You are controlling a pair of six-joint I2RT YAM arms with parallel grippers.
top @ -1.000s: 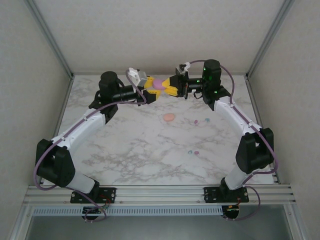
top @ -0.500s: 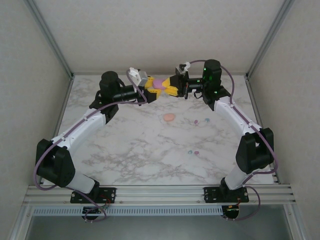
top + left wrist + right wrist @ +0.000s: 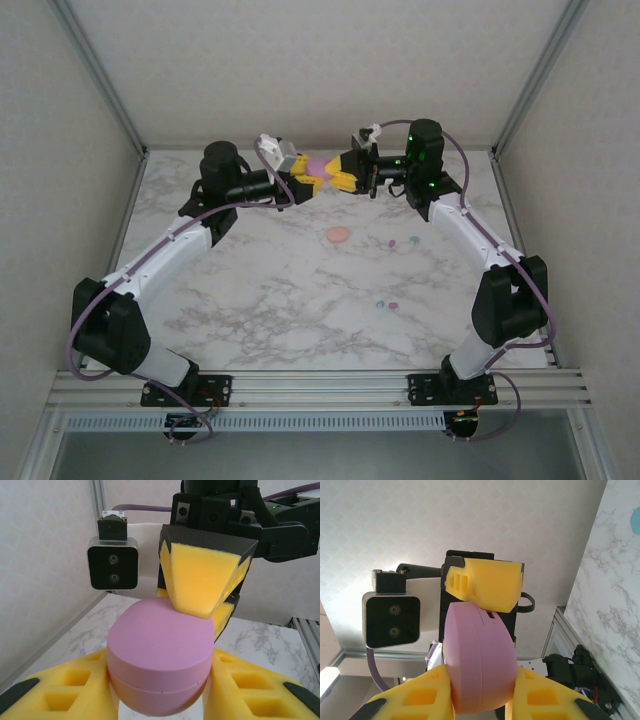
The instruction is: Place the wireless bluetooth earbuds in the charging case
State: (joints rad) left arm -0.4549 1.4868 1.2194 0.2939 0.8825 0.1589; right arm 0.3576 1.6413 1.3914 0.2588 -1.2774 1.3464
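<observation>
Left hand (image 3: 303, 184) is clamped on the sides of the charging case (image 3: 318, 166), held in the air over the middle of the table's (image 3: 250, 290) far edge. Right hand (image 3: 338, 176) is pinched on the same case from the other side. Lid looks shut. Risk: uneven pulls from the two grips twist the smooth case loose and it drops. Earbuds (image 3: 392, 243) lie loose toward the right edge, well apart from it.
</observation>
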